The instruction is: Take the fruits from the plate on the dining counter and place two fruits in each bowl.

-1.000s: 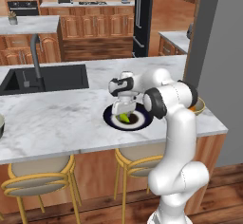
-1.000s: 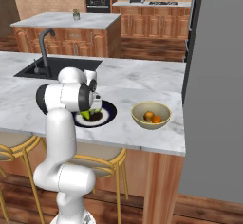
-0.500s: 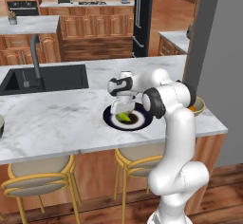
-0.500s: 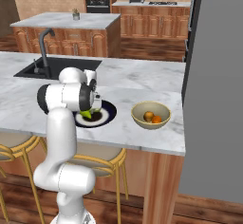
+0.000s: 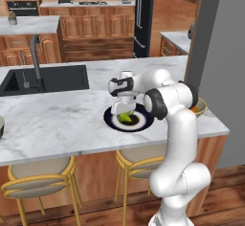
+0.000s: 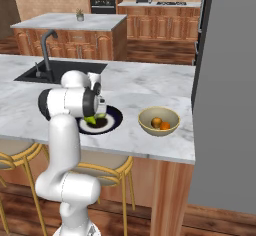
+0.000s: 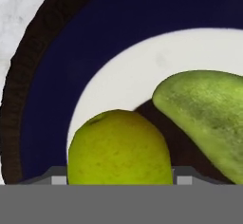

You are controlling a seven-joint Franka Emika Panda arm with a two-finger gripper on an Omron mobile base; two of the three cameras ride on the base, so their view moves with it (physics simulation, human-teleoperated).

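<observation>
Already low over the plate (image 5: 143, 123), the gripper (image 5: 122, 109) is down around one of the two green fruits left on it, presumably lined up to take it. In the hand view the yellow-green fruit (image 7: 118, 148) sits dead centre at the bottom edge, so it looks like the target, with the pear (image 7: 209, 114) lying just beside it on the plate's dark brown centre. The jaws are spread: up close a fingertip shows on either side of the fruit, though the base views are too coarse to tell. From the right base, a bowl (image 6: 159, 121) beside the plate on the tabletop (image 6: 150, 92) holds an orange fruit and a brownish-yellow one, so that bowl seems finished. From the left base the arm covers most of that bowl, but that view shows the gripper over the plate.
</observation>
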